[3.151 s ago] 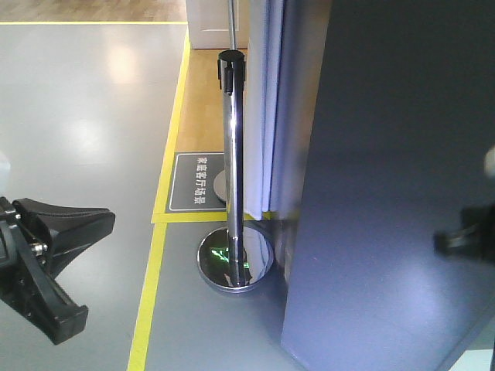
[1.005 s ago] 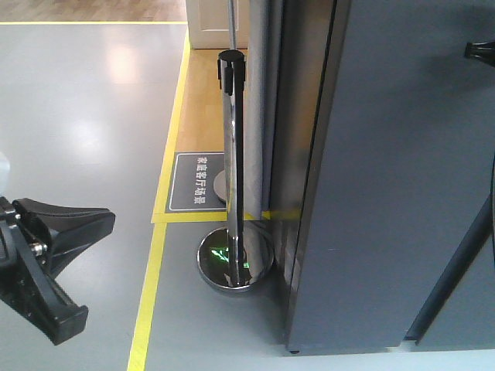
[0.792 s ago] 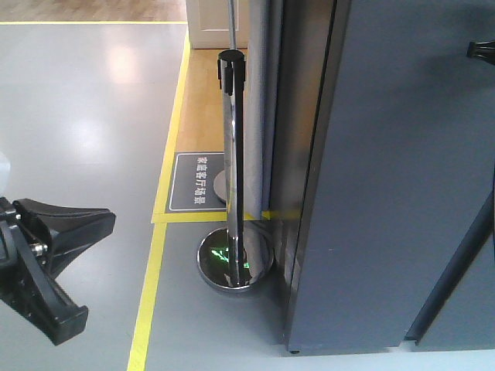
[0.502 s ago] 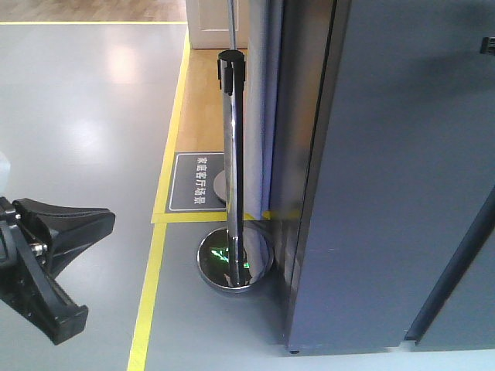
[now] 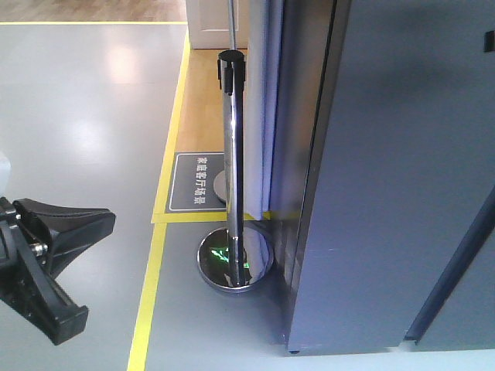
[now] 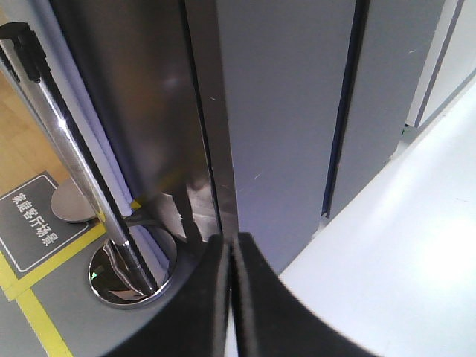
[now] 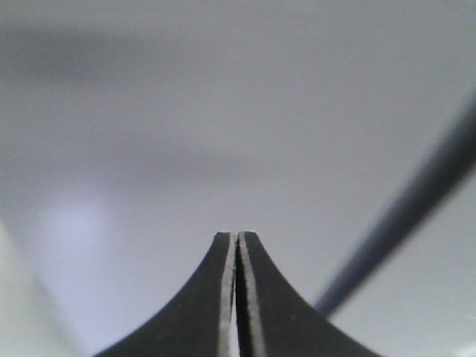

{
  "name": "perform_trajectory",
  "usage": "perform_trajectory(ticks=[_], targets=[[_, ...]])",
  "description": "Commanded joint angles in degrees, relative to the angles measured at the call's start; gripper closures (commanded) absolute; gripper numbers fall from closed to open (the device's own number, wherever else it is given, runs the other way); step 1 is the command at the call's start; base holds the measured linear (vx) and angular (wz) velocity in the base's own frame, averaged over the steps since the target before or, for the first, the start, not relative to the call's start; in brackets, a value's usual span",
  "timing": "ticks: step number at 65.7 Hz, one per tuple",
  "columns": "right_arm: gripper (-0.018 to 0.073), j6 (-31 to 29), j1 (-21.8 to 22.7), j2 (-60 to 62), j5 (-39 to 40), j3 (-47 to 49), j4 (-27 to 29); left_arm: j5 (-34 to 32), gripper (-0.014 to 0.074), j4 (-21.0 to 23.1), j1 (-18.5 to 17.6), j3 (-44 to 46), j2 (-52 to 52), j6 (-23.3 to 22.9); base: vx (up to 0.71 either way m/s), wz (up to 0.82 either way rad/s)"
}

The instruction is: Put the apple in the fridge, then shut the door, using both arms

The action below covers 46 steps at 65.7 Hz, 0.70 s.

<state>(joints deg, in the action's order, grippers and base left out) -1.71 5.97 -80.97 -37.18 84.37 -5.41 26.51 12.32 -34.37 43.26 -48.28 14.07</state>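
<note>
The door (image 5: pixel 387 193) shows its plain dark grey outer face and lies flush against the fridge's steel side (image 5: pixel 298 116). The apple is hidden. My left gripper (image 6: pixel 231 239) is shut with nothing in it and hangs low, in front of the door's (image 6: pixel 290 111) left edge and apart from it. Black parts of the left arm (image 5: pixel 46 263) fill the front view's lower left corner. Also shut and empty, my right gripper (image 7: pixel 236 235) points at the grey door face (image 7: pixel 223 111) from close by. A black bit of the right arm (image 5: pixel 489 40) shows at the right edge.
A chrome barrier post (image 5: pixel 232 154) on a round base (image 5: pixel 234 259) stands just left of the fridge. Yellow floor tape (image 5: pixel 158 239) and a grey floor sign (image 5: pixel 197 182) lie beside it. A dark seam (image 5: pixel 456 263) splits the grey front. White floor (image 6: pixel 416 260) lies before it.
The door stood swung out 3.2 s ago and now lies flush with the fridge. Over the last second the right arm's black tip slid right and up, almost out of the front view.
</note>
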Motion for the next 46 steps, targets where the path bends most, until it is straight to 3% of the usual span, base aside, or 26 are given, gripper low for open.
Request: perform_trajectory(ticks=[1,11,19,31,46], targets=[[0.0561,-0.9,-1.7,6.0,6.4,-5.3,2.4,-3.8,0.0602,0.5,0.1,1.4,0.6,-0.4,0.00,0.00],[0.0561,-0.9,-5.0,14.0,13.9,-19.7,2.7,-3.8,0.0602,0.5,0.1,1.4,0.6,-0.4,0.00,0.00],[0.0561,-0.9,-7.1,20.8,13.9,-28.4,2.8,-3.8,0.0602,0.5,0.1,1.4,0.6,-0.4,0.00,0.00],[0.0561,-0.8,-8.9,31.2,9.5,-37.3,2.9,-3.8,0.0602,0.5,0.1,1.4,0.6,-0.4,0.00,0.00],[0.0561,-0.9,-8.9,44.2,-2.3,-40.8,1.6,-3.8,0.0602,0.5,0.1,1.4,0.6,-0.4,0.00,0.00]])
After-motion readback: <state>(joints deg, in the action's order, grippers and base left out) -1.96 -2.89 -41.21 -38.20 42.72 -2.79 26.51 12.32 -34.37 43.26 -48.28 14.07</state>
